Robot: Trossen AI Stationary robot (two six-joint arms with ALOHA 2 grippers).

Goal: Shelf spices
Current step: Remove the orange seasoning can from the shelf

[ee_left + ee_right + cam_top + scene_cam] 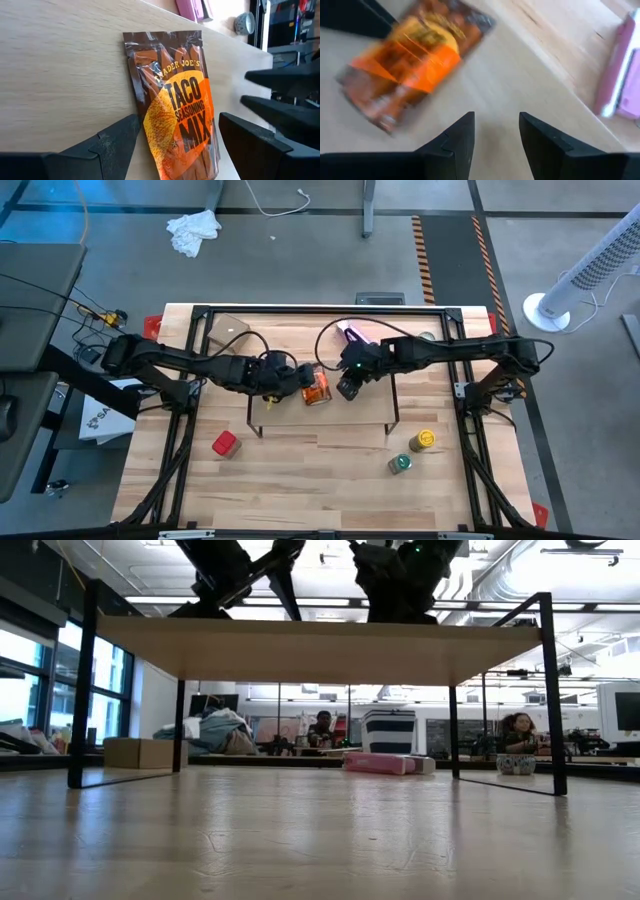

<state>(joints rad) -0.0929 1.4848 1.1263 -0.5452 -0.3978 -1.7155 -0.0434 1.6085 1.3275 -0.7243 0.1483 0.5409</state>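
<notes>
Taco seasoning packet [176, 102] is lying flat on the shelf [370, 395] plank, just left of centre. My left gripper [175, 145] is sitting right over its near end, fingers [117, 137] spread either side of the packet with bare wood showing between each pad and the foil. So I'm reading it as open and straddling, not clamping.

Key relation: the packet's long axis is running front to back, roughly across the line of the left forearm, and my left jaws are standing across its short width. That lines up for a pinch across the narrow side or a push along its length.

My right gripper [495, 135] is hanging just beside the packet's far side, over bare plank, fingers apart and holding nothing. From that wrist the packet is lying off diagonally ahead, not between the fingers. Left is clearly the nearer arm, so I'm judging the packet is the left's job and the right should be clearing out.

Remaining spices are all down on the table [300, 480] in front of the shelf: red boxy container [225, 443] on the left arm's side, yellow jar [423, 440] and green-lidded jar [400, 464] near each other on the right arm's side. I'm judging one of four is shelved.
</notes>
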